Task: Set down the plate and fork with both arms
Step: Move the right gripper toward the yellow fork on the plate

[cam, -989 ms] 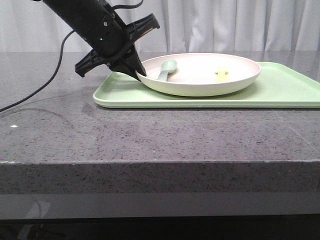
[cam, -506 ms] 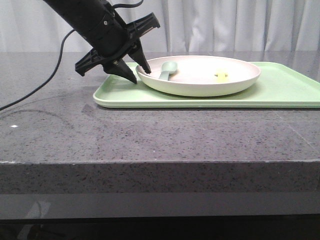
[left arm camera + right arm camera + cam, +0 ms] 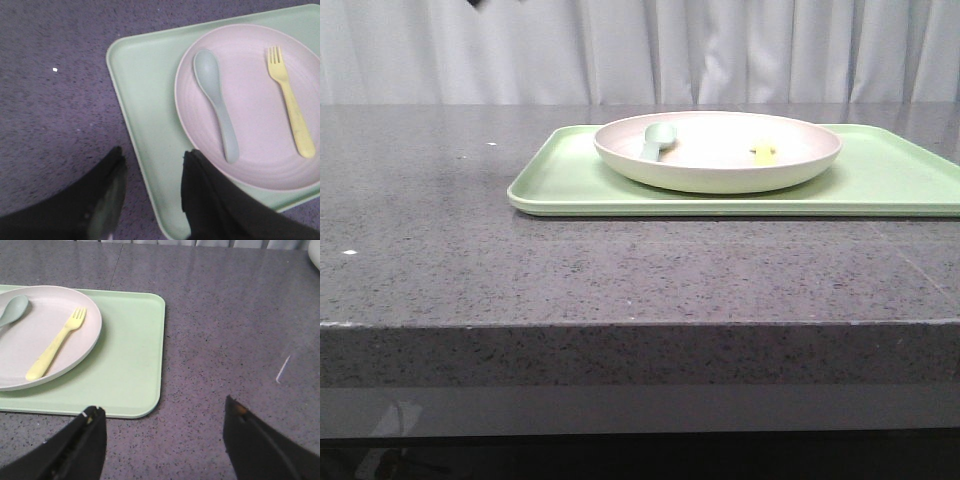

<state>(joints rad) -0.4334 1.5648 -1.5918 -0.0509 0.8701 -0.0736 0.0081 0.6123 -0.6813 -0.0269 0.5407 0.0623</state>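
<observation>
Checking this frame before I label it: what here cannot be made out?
- Fork: front view shows only a yellow speck behind the plate rim.
- Tray: right end cut off in front view.
- Left hand: only dark, blurred fingers show, left wrist view.
- Right hand: fingertips cut by the frame edge, right wrist view.

Left gripper (image 3: 150, 195): two black, broad tapering fingers; the inner face of one finger (image 3: 107, 202) shows a paler grey sheen. Right gripper (image 3: 162, 440): black wedge-shaped fingers (image 3: 82, 447), small orange-brown marks near tips.
</observation>
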